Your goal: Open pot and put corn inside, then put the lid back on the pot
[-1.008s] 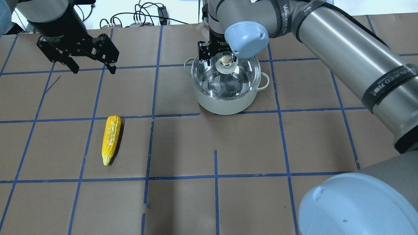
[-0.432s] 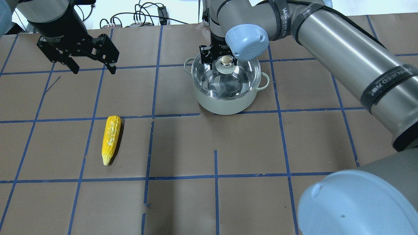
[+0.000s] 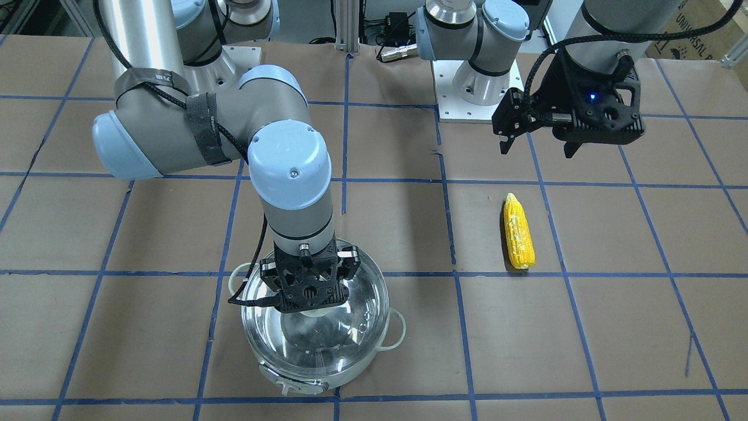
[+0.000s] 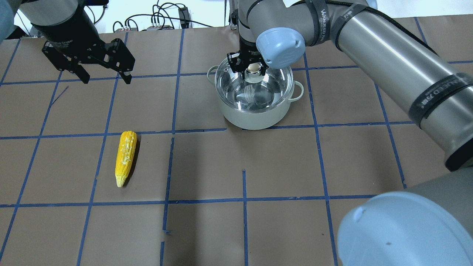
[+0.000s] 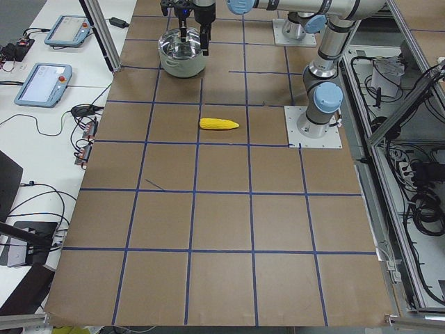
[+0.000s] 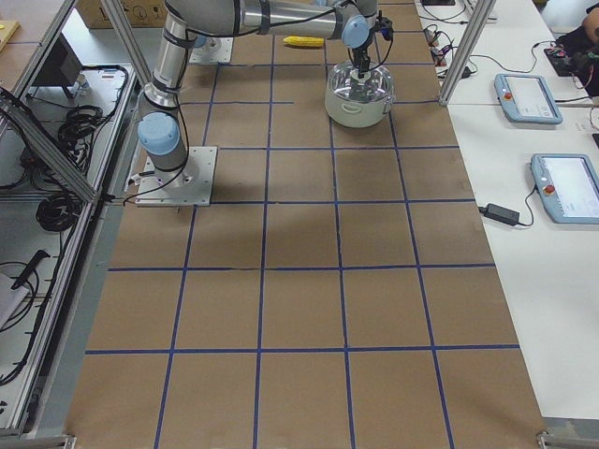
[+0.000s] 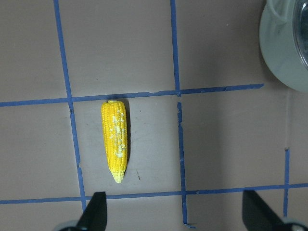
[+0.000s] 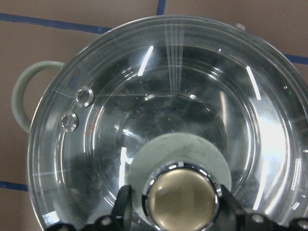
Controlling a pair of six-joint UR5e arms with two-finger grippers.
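Observation:
The steel pot (image 4: 251, 118) stands at the far middle of the table with the clear glass lid (image 4: 258, 94) on it. My right gripper (image 4: 254, 72) reaches down from above, its two fingers closing around the lid's knob (image 8: 182, 197); it also shows in the front view (image 3: 310, 304). The yellow corn (image 4: 125, 157) lies on the paper at near left, tapered end toward the robot. My left gripper (image 4: 107, 79) hangs open and empty above the table, beyond the corn; its wrist view looks straight down on the corn (image 7: 115, 142).
Brown paper with a blue tape grid covers the table (image 4: 244, 166). The right arm's long links (image 4: 388, 55) cross above the table's right half. Cables (image 4: 162, 18) lie beyond the far edge. The pot's pale handle (image 8: 29, 96) sticks out sideways.
My right gripper has come down over the lid and its fingers have closed in on the knob. The pot and lid have shifted slightly. The left gripper and corn have not moved.

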